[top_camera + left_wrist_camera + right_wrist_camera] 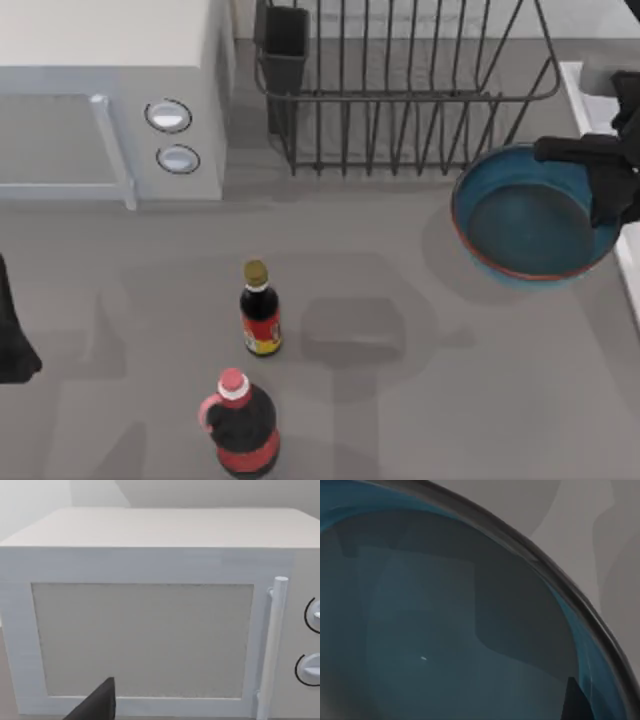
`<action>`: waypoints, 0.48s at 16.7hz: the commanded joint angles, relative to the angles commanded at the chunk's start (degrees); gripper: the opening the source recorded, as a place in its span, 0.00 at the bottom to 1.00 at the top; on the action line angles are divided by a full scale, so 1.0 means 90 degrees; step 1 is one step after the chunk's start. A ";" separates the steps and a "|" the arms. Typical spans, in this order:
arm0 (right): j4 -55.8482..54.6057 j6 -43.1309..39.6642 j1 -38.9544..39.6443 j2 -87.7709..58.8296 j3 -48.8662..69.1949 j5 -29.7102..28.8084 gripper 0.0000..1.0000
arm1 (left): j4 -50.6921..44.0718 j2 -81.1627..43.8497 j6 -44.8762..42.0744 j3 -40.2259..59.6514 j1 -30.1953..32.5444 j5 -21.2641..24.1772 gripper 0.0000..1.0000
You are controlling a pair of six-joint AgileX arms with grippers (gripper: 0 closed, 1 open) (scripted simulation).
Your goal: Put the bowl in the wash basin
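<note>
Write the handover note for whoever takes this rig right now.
Right pincer: at the bowl's right rim, apparently gripping it; the grip itself is hidden.
Left arm: parked at the table's left edge, facing the microwave.
Bowl: upright, front of the dish rack, its right edge overlapping the wash basin's rim.
Done: bowl reached.
Left: carry it right, release it inside the basin.

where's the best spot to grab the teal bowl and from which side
Probably the thin rim of the bowl on its right edge, coming from above, one finger inside the wall and one outside. The bowl is wide and shallow, far too broad to span, and the dish rack crowds its far side. The right tool is already at that right rim, next to the wash basin.
</note>
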State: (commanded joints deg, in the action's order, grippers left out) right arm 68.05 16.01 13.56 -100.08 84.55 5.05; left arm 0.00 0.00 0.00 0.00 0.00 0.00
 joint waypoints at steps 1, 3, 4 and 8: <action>-0.0461 -0.0048 -0.0134 0.0034 -0.0243 0.0161 0.00 | 0.0000 0.0000 0.0000 0.0000 0.0000 0.0000 1.00; -0.1585 -0.0155 -0.0454 0.0116 -0.0811 0.0503 0.00 | 0.0000 0.0000 0.0000 0.0000 0.0000 0.0000 1.00; -0.2242 -0.0216 -0.0641 0.0163 -0.1132 0.0679 0.00 | 0.0000 0.0000 0.0000 0.0000 0.0000 0.0000 1.00; -0.5250 -0.0520 -0.1528 0.0357 -0.2529 0.1366 0.00 | 0.0000 0.0000 0.0000 0.0000 0.0000 0.0000 1.00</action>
State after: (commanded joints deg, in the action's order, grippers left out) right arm 20.80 11.33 -0.19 -96.87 61.79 17.34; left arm 0.00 0.00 0.00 0.00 0.00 0.00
